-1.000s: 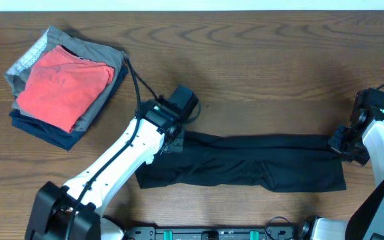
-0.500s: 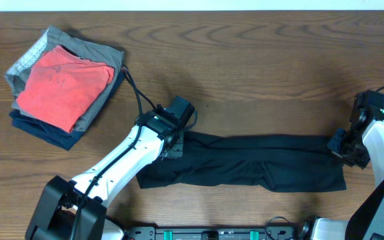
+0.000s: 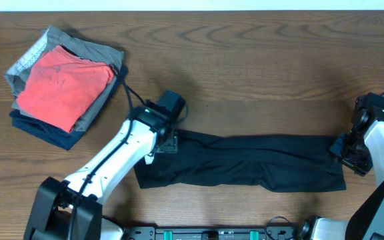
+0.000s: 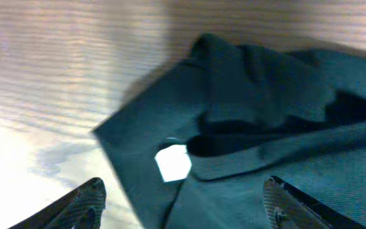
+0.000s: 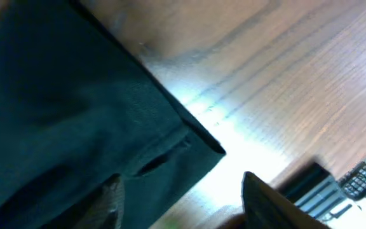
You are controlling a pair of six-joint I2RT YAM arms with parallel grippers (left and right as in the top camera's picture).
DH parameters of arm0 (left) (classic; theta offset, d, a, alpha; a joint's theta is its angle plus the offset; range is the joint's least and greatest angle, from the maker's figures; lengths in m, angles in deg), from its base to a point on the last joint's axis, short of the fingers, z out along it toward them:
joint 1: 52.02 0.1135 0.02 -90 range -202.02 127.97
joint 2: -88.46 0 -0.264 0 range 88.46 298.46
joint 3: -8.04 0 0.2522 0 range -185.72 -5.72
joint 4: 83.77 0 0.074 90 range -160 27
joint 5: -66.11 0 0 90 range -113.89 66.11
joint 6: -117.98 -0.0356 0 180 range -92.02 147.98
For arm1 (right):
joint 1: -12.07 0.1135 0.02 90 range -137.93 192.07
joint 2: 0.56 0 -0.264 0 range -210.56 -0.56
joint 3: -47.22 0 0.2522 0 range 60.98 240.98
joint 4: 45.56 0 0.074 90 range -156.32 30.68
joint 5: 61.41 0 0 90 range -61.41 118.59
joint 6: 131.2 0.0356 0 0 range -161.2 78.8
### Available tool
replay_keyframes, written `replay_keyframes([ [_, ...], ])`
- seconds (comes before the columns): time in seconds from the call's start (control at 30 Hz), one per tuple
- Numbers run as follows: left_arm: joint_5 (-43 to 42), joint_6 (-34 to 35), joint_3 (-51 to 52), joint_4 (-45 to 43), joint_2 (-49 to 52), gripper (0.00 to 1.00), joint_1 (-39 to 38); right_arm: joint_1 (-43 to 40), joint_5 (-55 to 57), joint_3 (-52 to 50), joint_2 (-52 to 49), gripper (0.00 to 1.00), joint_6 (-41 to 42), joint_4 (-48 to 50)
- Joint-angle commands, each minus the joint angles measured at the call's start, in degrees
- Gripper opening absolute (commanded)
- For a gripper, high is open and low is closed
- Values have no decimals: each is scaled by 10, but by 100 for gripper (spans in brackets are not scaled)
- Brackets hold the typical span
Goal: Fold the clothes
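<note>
Spread, pinching nothing: left gripper [image 4: 184,191] and right gripper [image 5: 183,184] at opposite ends of black soft-fabric shirt [image 3: 245,170], stretched flat on wooden counter [image 3: 259,67], likely for next fold.

no readable text; the white tag [image 4: 173,163] on the shirt [image 4: 278,121] is too blurred

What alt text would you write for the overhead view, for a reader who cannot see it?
A black shirt, folded into a long strip, lies across a wooden table, with the left gripper at its left end and the right gripper at its right end. A stack of folded garments, red on top, sits in the far left corner.
</note>
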Motion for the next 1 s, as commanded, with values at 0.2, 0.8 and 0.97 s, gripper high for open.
replay_keyframes([
  [0.2,-15,2,-27,31,-90,82,24,-42,-136,-1,0,75,-155,30],
  [0.8,-30,2,-27,32,-154,83,24,-68,-105,-2,-172,79,-228,50],
  [0.97,-30,2,-27,30,-154,83,24,-68,-122,-2,-204,63,-228,63],
])
